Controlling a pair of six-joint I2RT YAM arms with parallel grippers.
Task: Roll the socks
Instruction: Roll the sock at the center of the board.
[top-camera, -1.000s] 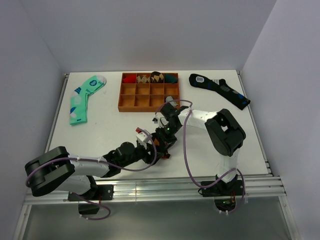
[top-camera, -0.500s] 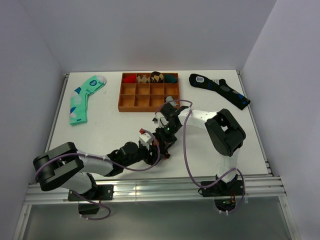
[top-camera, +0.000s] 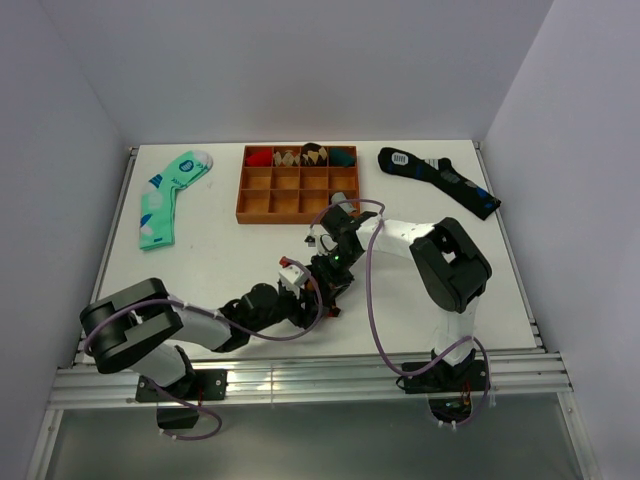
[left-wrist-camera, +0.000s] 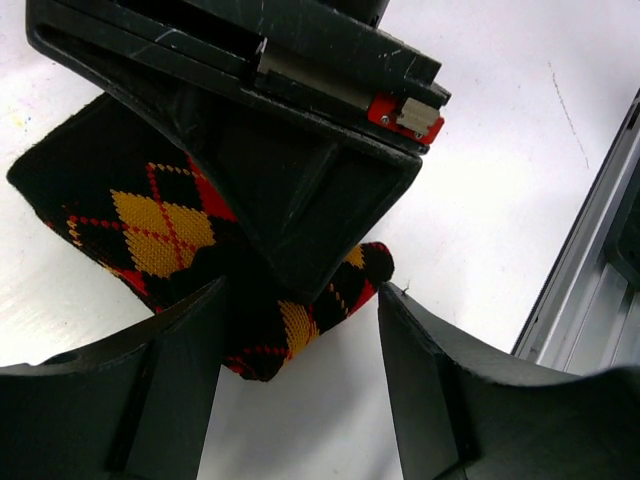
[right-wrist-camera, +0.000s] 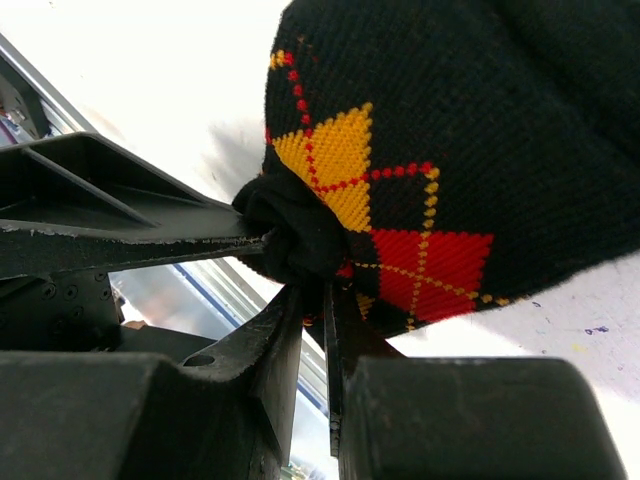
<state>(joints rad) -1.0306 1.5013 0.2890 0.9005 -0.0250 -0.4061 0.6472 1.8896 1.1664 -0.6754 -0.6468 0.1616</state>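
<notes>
White bench (top-camera: 230, 250) carries a wooden tray (top-camera: 290, 218) at 12 o'clock. Wrist views alone clearly show the black argyle sock (left-wrist-camera: 150, 225); it lies at centre, near the 6 o'clock edge rail (top-camera: 300, 372). Right jaws are almost closed, pinching its bunched fold. Left jaws are spread wide, straddling it.

The right gripper (right-wrist-camera: 322, 300) is pinching a bunched black fold of the argyle sock (right-wrist-camera: 470, 130) between its nearly closed fingers. The sock is lying on the white table (right-wrist-camera: 130, 60), showing red and orange diamonds. A second black finger (right-wrist-camera: 130, 240) is touching the fold from the left.
</notes>
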